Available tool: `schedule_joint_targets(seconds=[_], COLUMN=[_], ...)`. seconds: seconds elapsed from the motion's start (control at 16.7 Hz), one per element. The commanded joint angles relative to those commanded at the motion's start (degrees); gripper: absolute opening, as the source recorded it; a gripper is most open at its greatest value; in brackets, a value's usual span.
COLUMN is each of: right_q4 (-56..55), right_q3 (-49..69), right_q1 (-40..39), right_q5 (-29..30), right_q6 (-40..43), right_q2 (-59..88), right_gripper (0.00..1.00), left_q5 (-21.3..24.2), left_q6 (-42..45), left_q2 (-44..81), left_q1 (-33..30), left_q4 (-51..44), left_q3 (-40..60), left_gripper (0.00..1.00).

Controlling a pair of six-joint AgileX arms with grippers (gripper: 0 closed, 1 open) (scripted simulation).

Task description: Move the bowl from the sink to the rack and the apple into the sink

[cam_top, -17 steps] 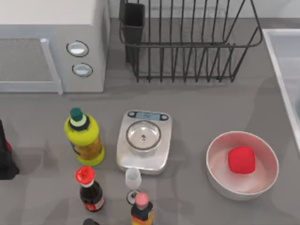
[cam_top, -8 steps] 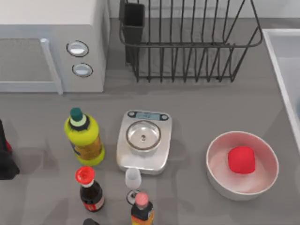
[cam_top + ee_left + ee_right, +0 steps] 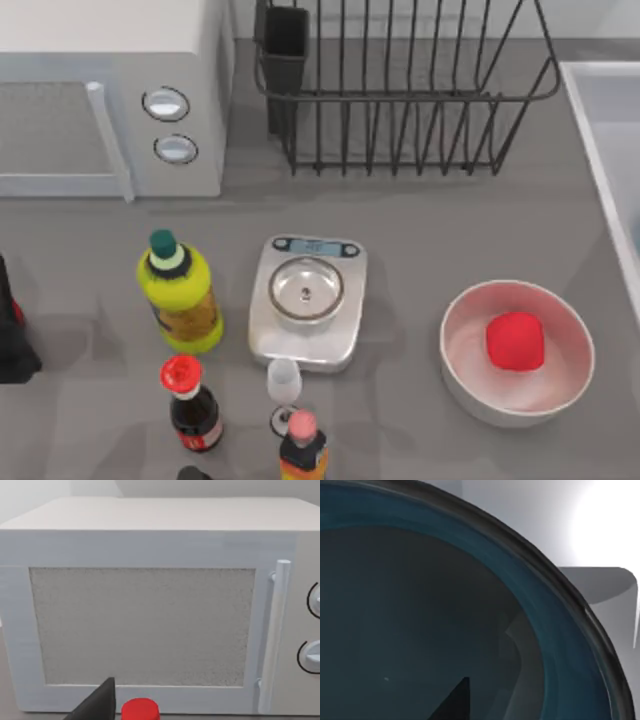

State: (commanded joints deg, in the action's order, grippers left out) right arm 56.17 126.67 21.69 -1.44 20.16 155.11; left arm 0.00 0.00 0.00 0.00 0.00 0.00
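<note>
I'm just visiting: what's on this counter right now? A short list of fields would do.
apple: red, lying inside the white bowl
white bowl: on the table's right side
rack: black wire, at the back, nothing in it
sink: pale rim at the right edge
bowl: teal-blue, close under the right wrist camera
microwave: back left, door closed
scale: silver, at the middle
bottles: yellow one and smaller ones at the front left
left arm: by the table's left edge
</note>
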Motion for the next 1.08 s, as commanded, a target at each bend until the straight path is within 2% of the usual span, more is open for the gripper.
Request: schedule_joint_targets(seconds=[0.48,1.08], right_q4=[0.0,0.07], right_q3=[0.0,-0.19], right_q1=[0.0,-0.14], right_q5=[0.0,-0.05], right_q6=[0.0,-0.02], right_q2=[0.0,-0.41], right_gripper=[0.02,0.0], left_q5=[0.0,0.0], left_q6=[0.0,0.0], left_q2=[0.0,0.0], left_q1=[0.0,0.0], left_q4=[0.0,0.0], left_q3=[0.0,0.0], left_gripper=[1.0,1.0])
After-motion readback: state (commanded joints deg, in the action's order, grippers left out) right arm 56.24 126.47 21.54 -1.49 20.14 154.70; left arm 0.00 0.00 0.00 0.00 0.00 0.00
